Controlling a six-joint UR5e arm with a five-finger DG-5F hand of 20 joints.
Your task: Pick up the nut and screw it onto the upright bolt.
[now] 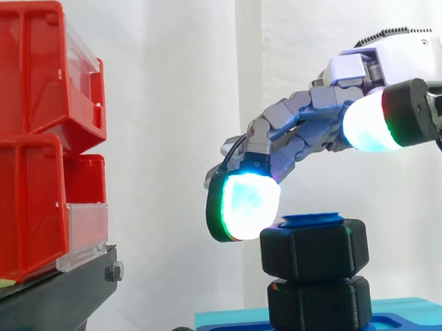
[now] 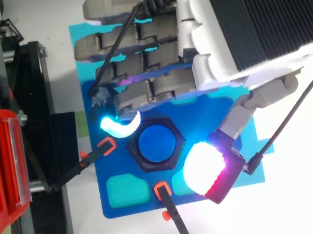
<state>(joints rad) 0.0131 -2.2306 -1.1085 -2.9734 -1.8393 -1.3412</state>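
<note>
My hand (image 2: 242, 17) straddles the nut (image 1: 314, 251), fingers (image 1: 242, 202) spread, gripping nothing; it's already on the bolt (image 2: 158, 143), so likely next: pinch and twist.

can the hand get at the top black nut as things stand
Probably yes: the hand hovers open over the nut, fingers on one side, thumb on the other, with nothing between them and it.

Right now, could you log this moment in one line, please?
hand open over nut | nut on blue bolt | fingertip beside nut, thumb apart
</note>
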